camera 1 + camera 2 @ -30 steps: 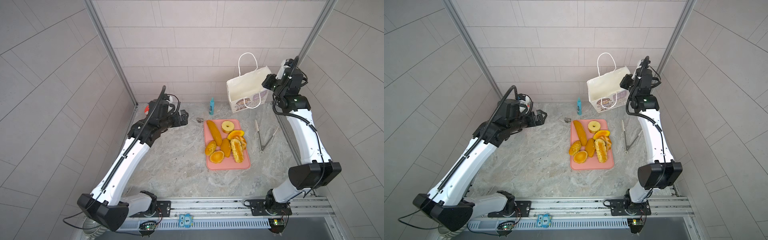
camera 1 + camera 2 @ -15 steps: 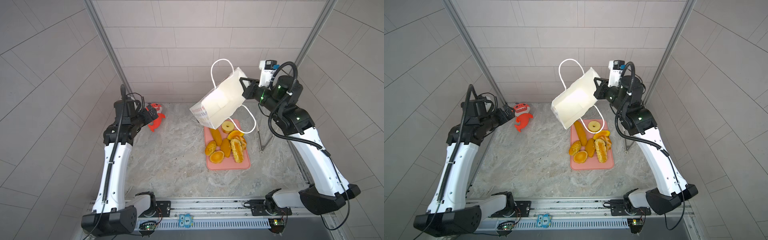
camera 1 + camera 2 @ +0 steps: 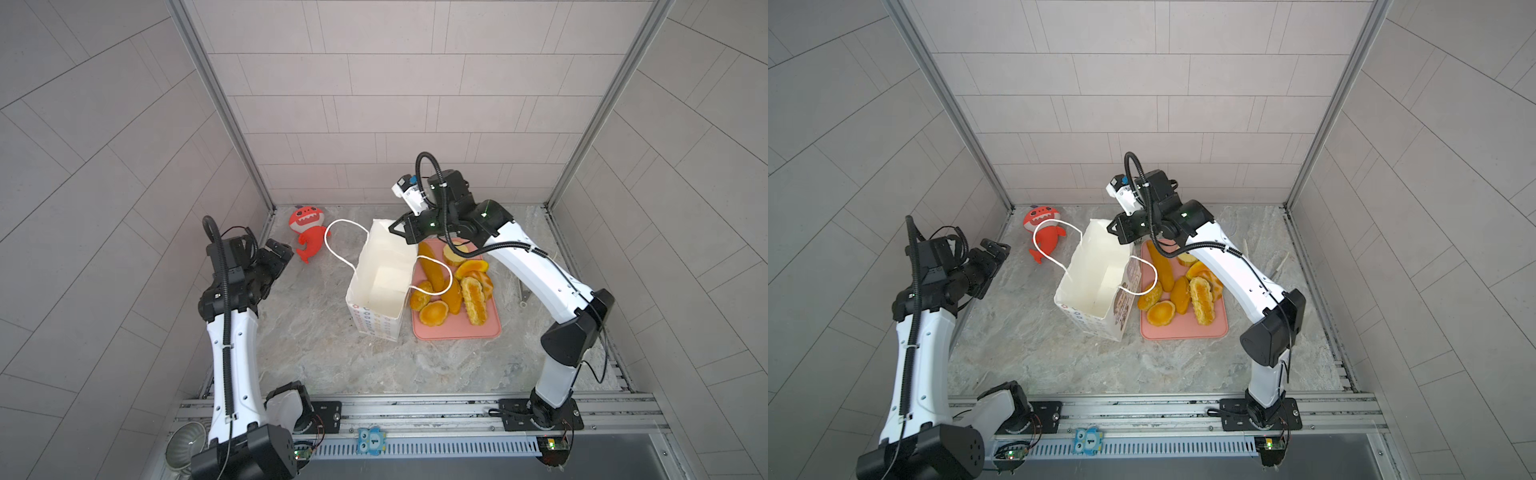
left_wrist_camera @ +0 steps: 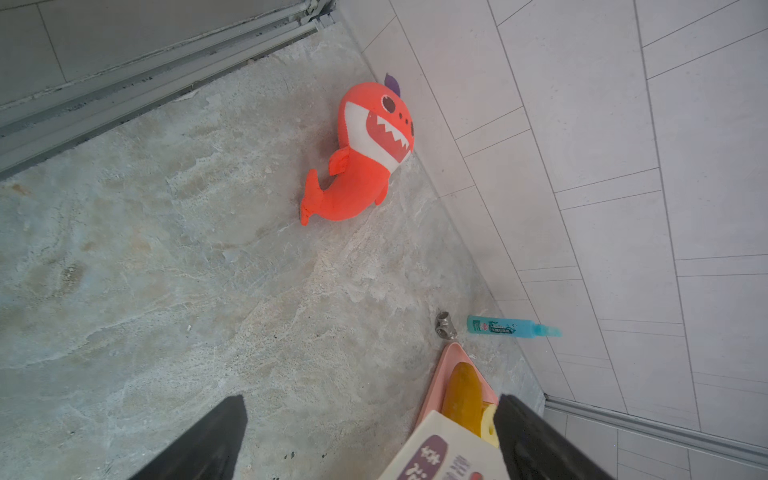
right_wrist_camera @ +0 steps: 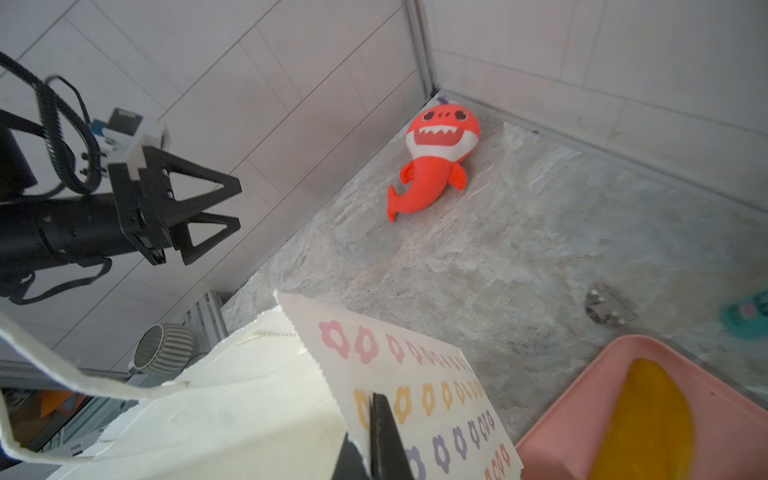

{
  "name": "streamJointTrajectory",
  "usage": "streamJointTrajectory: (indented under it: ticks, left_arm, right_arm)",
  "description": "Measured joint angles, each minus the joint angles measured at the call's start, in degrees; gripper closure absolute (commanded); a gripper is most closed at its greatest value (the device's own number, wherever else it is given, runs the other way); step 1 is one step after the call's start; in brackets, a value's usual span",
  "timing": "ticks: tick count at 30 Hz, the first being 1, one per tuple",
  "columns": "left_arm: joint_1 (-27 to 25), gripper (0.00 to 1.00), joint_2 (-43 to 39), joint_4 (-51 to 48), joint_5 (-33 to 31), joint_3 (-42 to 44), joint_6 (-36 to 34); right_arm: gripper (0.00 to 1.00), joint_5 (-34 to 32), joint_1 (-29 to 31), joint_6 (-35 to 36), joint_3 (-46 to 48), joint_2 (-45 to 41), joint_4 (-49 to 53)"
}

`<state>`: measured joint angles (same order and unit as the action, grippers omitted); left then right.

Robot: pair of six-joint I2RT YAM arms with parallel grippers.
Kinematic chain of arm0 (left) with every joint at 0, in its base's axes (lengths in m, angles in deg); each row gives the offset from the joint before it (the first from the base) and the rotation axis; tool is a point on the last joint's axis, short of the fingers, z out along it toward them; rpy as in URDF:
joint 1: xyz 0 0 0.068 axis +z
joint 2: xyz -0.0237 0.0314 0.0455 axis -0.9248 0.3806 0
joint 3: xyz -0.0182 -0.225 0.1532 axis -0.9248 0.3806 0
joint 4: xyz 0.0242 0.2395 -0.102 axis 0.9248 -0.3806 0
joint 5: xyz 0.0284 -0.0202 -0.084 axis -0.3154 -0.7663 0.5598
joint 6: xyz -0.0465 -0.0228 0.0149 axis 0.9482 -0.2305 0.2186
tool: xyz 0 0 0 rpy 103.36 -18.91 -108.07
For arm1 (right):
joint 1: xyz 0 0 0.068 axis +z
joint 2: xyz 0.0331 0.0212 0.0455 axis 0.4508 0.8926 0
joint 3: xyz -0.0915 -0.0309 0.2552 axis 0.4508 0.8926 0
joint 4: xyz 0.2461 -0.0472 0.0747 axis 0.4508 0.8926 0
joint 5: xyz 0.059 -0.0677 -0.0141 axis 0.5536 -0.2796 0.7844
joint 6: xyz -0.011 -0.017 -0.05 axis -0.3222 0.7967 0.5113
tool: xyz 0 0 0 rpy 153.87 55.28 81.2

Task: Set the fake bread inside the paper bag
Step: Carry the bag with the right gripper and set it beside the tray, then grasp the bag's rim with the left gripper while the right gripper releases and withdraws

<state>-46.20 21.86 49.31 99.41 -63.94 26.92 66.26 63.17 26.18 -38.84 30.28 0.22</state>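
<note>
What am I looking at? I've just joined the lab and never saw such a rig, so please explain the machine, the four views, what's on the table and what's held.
Two white robot arms each end in a black two-fingered tool. Two pictures look down from side-by-side overhead cameras; the other two come from a camera on each wrist. On the grey stone-look tabletop stands a tall white paper bag, mouth open, nothing visible inside. Beside it a flat pink tray carries golden toy bread pieces. A red plush shark lies in the far corner; a small teal tube and a metal fitting sit near the back wall. The right tool is shut, pinching the bag's upper rim. The left tool is open and holds nothing.
</note>
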Motion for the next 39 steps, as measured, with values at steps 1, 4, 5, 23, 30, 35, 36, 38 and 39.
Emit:
streamJointTrajectory:
  ticks: [1, 4, 5, 23, 30, 35, 36, 38, 39]
  left_arm:
    - [0.0, 0.00, -0.8, 0.4, 0.3, 0.1, 0.2]
    - [0.0, 0.00, -3.2, 1.0, 1.1, 0.9, 0.6]
    - [0.0, 0.00, -3.9, 1.2, 1.2, 1.4, 0.7]
    - [0.0, 0.00, -8.1, 1.9, 1.3, 12.3, 1.2]
    - [0.0, 0.00, -8.1, 3.5, 2.8, 14.6, 1.9]
    - [0.0, 0.00, -8.1, 4.1, 4.2, 14.6, 2.1]
    - [0.0, 0.00, -8.1, 4.0, 4.6, 14.5, 2.0]
    - [0.0, 0.00, -8.1, 3.8, 5.3, 14.2, 2.0]
    - [0.0, 0.00, -8.1, 3.8, 5.7, 13.8, 2.1]
  right_arm:
    - [1.00, 1.0, 0.4, 0.6, -1.6, 1.9, 0.9]
    - [1.00, 2.9, 1.2, 2.1, -7.3, 7.6, 3.8]
    - [1.00, 3.3, 1.3, 2.5, -8.8, 9.1, 4.4]
    - [0.98, 7.3, 0.2, 5.1, -29.1, 26.2, 10.3]
    - [0.58, 8.0, -1.2, 4.6, -30.5, 28.9, 7.7]
    - [0.29, 8.0, -2.0, 3.3, -31.0, 29.5, 5.3]
    - [0.25, 7.7, -2.1, 3.2, -31.1, 29.5, 4.9]
    - [0.19, 6.6, -2.3, 2.8, -31.3, 29.5, 4.5]
    - [0.05, 5.7, -2.4, 2.8, -31.4, 29.5, 4.4]
